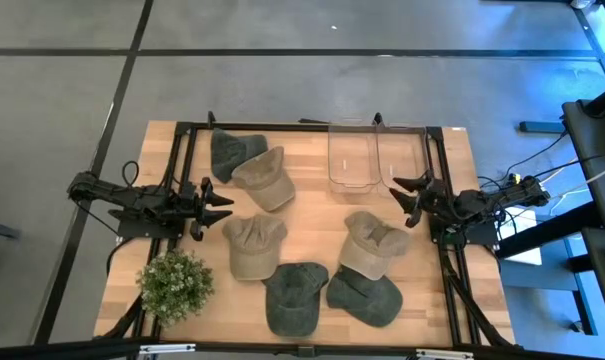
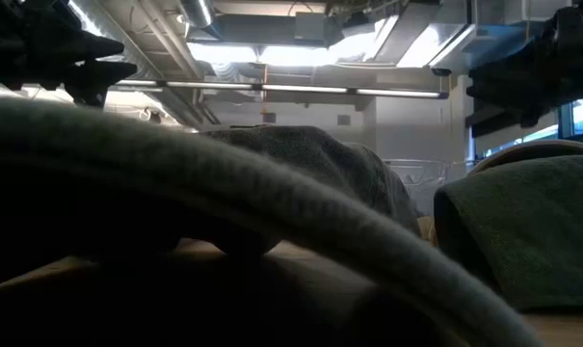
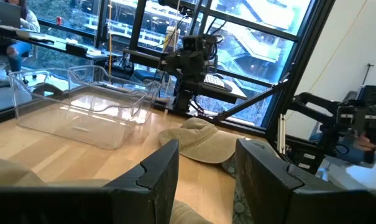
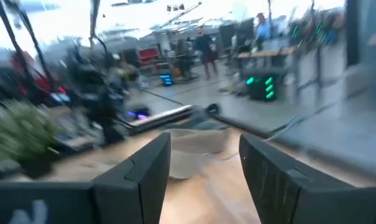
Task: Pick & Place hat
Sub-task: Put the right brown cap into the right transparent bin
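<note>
A: On the wooden desk (image 1: 312, 215), what lies where?
B: Six hats. A dark cap (image 1: 227, 152) and a tan cap (image 1: 264, 178) overlap near the far left corner; another tan cap (image 1: 254, 244) sits mid-desk; a third tan hat (image 1: 372, 243) rests toward the right edge, partly on a green hat (image 1: 366, 296); a dark green cap (image 1: 295, 296) lies at the near edge.
A: Anything else?
B: A clear bin (image 1: 375, 154) at the far edge, a potted plant (image 1: 175, 284) at the near left corner.
A: The grippers?
B: The left gripper (image 1: 225, 207) hovers at the left edge, jaws released, empty. The right gripper (image 1: 399, 199) hovers by the right edge, fingers parted, grasping nothing
</note>
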Robot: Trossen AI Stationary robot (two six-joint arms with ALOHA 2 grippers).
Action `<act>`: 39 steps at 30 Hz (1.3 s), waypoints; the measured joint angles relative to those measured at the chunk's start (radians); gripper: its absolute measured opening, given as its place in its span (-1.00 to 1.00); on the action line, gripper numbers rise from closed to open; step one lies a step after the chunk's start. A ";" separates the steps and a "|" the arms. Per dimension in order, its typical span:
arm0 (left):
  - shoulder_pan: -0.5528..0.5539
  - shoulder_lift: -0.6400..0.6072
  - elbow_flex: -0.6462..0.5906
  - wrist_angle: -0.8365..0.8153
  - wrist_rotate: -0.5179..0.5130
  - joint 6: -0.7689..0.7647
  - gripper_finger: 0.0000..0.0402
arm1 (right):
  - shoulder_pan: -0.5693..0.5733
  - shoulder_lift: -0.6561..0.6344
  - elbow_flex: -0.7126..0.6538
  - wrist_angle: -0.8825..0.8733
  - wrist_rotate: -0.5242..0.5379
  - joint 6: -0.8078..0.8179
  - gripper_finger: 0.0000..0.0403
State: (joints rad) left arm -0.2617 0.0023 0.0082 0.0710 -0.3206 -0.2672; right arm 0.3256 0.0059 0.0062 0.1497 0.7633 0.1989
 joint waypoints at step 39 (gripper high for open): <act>0.000 0.000 0.000 0.323 -0.367 0.000 -0.23 | -0.049 0.371 0.391 -0.131 -0.044 0.163 0.68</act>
State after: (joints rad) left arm -0.2618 0.0025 0.0082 0.3944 -0.6871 -0.2674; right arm 0.2768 0.3764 0.3968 0.0185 0.7190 0.3619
